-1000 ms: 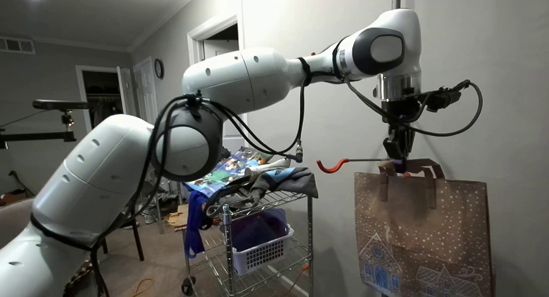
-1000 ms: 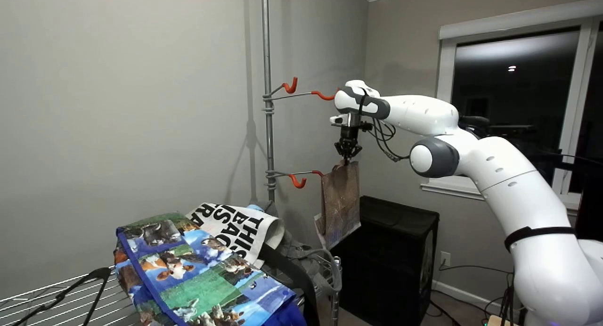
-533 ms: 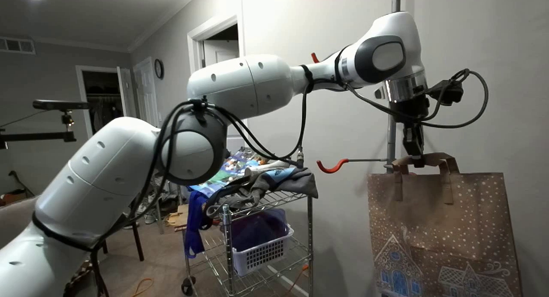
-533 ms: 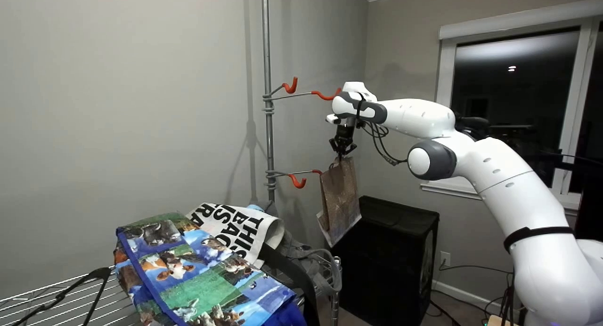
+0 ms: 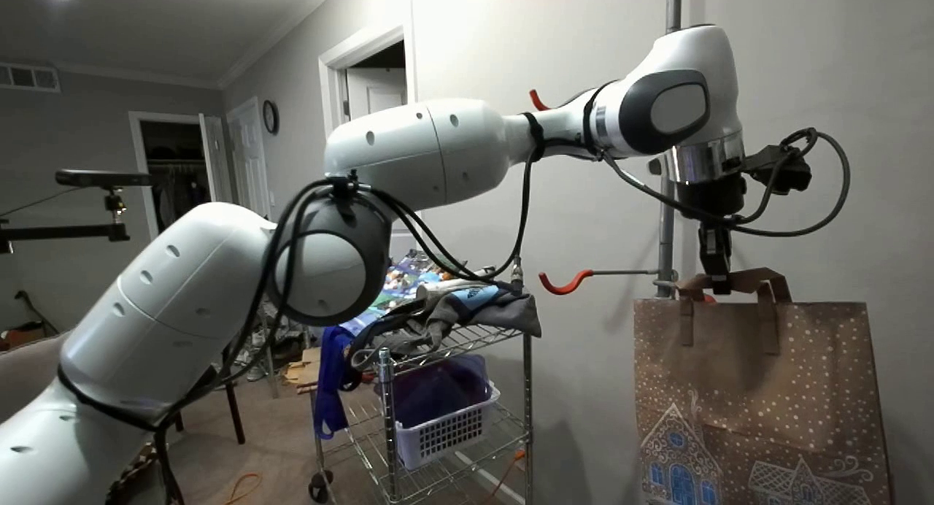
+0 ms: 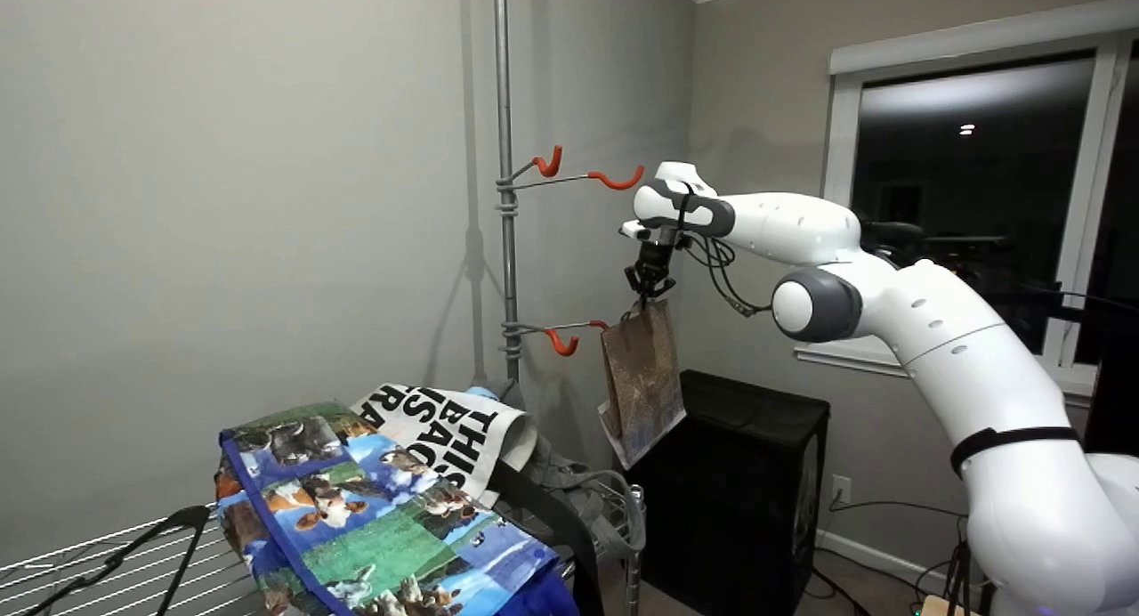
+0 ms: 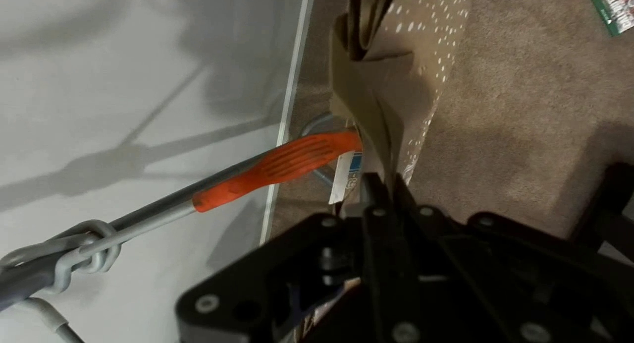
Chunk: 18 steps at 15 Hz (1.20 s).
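In an exterior view I am pinching the handle point(image 5: 759, 277) of a brown, paper-looking bag point(image 5: 751, 388), which is hanging at the lower right of the frame; my claw point(image 5: 720, 284) is closing tightly on that handle, a little left of its middle. I am judging the bag light and probably empty, soft-walled, prone to swinging and creasing, and liable to tear where the handle is joining it. The handle's middle is looking best for balance. White dots and blue-and-white houses are decorating the face; I am finding no words there.

In an exterior view I am seeing the bag nearly edge-on around mid-frame, slanting. At lower left a white tote point(image 6: 445, 429) is showing bold black letters, "THIS BAG IS" being readable, the rest partly covered.

In the wrist view the handle is twisting pliantly above the claw. An orange-red hook point(image 7: 277, 167) is lying just beside it; whether they are touching, I cannot tell. At upper right a green packet point(image 7: 616, 11) is carrying lettering too blurred to read.
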Each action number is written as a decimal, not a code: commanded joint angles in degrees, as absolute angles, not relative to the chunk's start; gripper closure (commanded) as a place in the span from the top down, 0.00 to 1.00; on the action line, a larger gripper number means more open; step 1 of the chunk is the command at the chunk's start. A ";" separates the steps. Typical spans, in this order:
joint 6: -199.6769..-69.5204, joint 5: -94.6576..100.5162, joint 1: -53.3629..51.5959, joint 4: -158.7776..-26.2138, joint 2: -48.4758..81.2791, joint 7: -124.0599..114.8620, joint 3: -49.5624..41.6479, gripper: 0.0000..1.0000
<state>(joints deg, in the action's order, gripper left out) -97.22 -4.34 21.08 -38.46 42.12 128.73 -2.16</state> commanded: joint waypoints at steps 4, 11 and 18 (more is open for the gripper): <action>-94.95 -7.72 24.11 -41.91 40.68 134.59 -0.26 0.04; -94.19 -8.36 25.62 -42.23 40.49 136.22 -0.02 0.04; -99.45 -11.99 25.35 -42.22 40.86 133.73 1.18 0.05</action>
<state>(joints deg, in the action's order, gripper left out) -95.37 -9.53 24.74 -40.18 42.07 133.72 -0.07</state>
